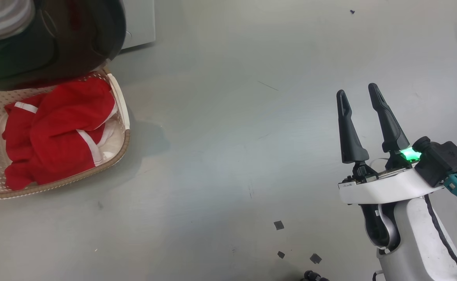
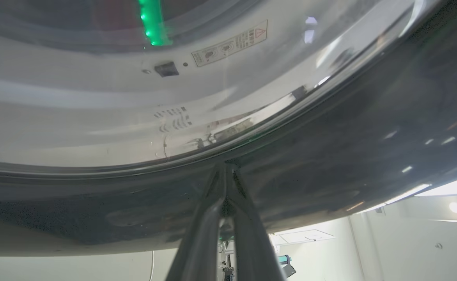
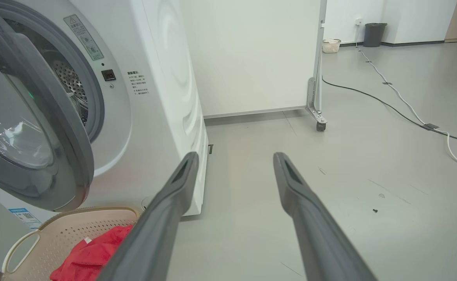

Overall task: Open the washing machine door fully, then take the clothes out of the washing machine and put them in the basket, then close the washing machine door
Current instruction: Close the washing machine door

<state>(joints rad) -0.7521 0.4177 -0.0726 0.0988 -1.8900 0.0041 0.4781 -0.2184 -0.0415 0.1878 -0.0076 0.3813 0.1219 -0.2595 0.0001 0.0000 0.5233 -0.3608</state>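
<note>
Against left claw (image 2: pixel 225 171) tips: door (image 2: pixel 330 156) black rim, seemingly touching; claw pressed together, empty, likely to push door shut. Left of right claw (image 1: pixel 356 89), well apart: basket (image 1: pixel 125 144) with clothes (image 1: pixel 57 132), beneath door. Right claw spread apart, empty, clear of door swing.

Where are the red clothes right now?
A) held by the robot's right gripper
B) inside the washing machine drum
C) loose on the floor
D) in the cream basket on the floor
D: the clothes lie heaped inside the basket, and the right gripper stands open and empty off to the side.
</note>
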